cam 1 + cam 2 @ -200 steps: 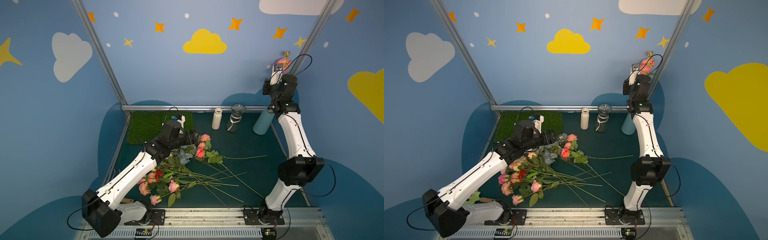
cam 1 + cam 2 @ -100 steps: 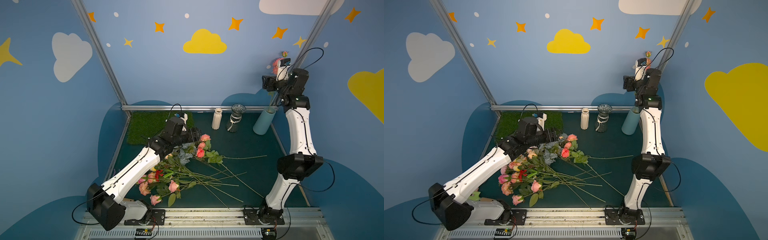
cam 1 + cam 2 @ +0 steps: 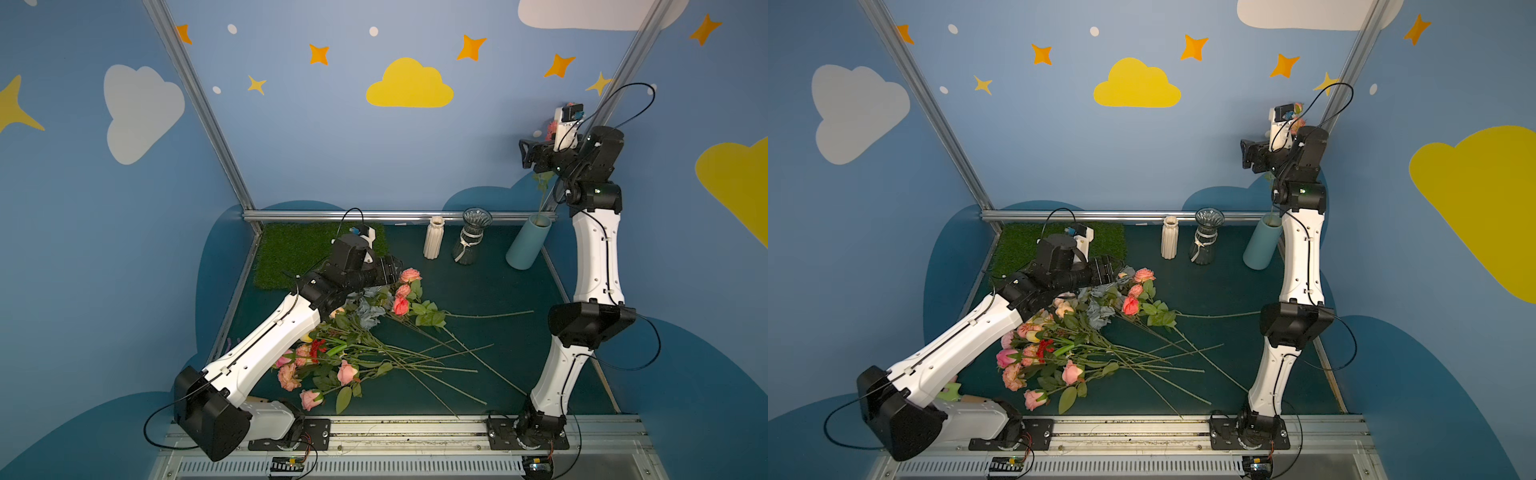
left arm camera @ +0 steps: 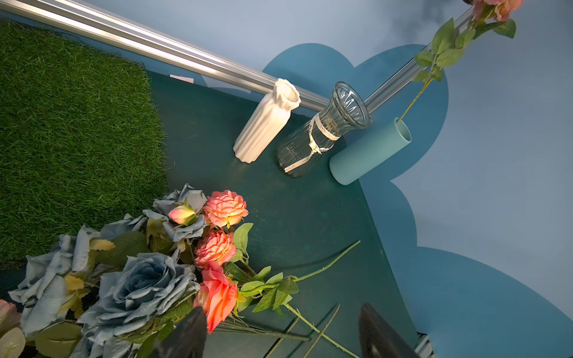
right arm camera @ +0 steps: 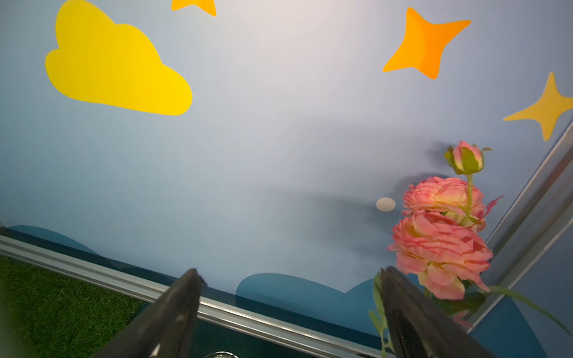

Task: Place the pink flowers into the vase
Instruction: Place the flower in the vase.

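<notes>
In a top view, the pink and salmon artificial flowers (image 3: 345, 372) are lying heaped on the dark green table (image 3: 498, 282), partly under the left arm. One pink-bloomed stem (image 3: 542, 183) is standing in the tall teal cylindrical vase (image 3: 525, 247), beside the right gripper (image 3: 525, 153).

In the left wrist view, the left gripper (image 4: 282, 324) is hanging wide open over the stems, gripping nothing.

In the right wrist view, the right gripper (image 5: 291, 272) is gaping empty, with the bloom just beside one finger.

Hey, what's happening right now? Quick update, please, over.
Right hand open, high beside one pink stem standing in the teal vase. Left hand open over the pile. Other pink flowers on table, tangled with grey-blue roses.
</notes>
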`<state>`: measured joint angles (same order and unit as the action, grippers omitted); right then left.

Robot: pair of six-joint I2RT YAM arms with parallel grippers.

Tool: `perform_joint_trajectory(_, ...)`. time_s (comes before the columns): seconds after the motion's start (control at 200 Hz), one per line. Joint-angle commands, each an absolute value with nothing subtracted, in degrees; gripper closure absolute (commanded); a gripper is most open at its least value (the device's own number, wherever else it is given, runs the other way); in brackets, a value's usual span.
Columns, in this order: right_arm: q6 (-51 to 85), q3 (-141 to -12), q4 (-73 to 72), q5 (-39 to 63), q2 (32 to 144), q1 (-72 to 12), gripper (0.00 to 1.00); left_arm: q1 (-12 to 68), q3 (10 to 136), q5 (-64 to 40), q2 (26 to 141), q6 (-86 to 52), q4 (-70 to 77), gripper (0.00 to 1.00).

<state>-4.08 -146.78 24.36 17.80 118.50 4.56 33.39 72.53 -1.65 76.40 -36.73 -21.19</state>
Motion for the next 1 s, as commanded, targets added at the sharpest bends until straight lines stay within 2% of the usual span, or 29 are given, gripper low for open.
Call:
perform_joint_trajectory(0.0,-3.02,-149.81,25.55,17.95,120.09,4.68,0.09,33.14,73.56,-1.27,76.15,-35.59,-22.28,0.22)
perform_joint_trajectory(0.25,-8.68,-156.07,22.37,10.95,126.61,0.3,0.09,33.05,74.41,-1.85,77.4,-35.04,-22.99,0.22)
perform_joint_trajectory(0.486,-9.49,-158.84,15.75,8.54,131.5,-1.62,0.09,32.78,74.01,-1.24,77.1,-34.48,-24.21,0.22)
perform_joint_trajectory(0.796,-10.42,-159.17,13.21,7.05,132.42,-1.76,0.09,32.34,73.18,-1.1,75.7,-34.72,-24.19,0.22)
perform_joint_trajectory(0.846,-7.32,-159.44,11.76,5.5,133.23,-0.4,0.09,32.23,73.04,-1.05,75.42,-34.72,-24.35,0.22)
perform_joint_trajectory(0.906,-1.26,-160.64,10.82,10.18,133.94,2.03,0.09,32.23,72.79,-0.84,74.91,-34.74,-24.69,0.22)
perform_joint_trajectory(0.991,-3.53,-160.76,11.4,8.56,133.85,1.22,0.09,32.2,72.51,-0.23,73.98,-34.59,-24.77,0.22)
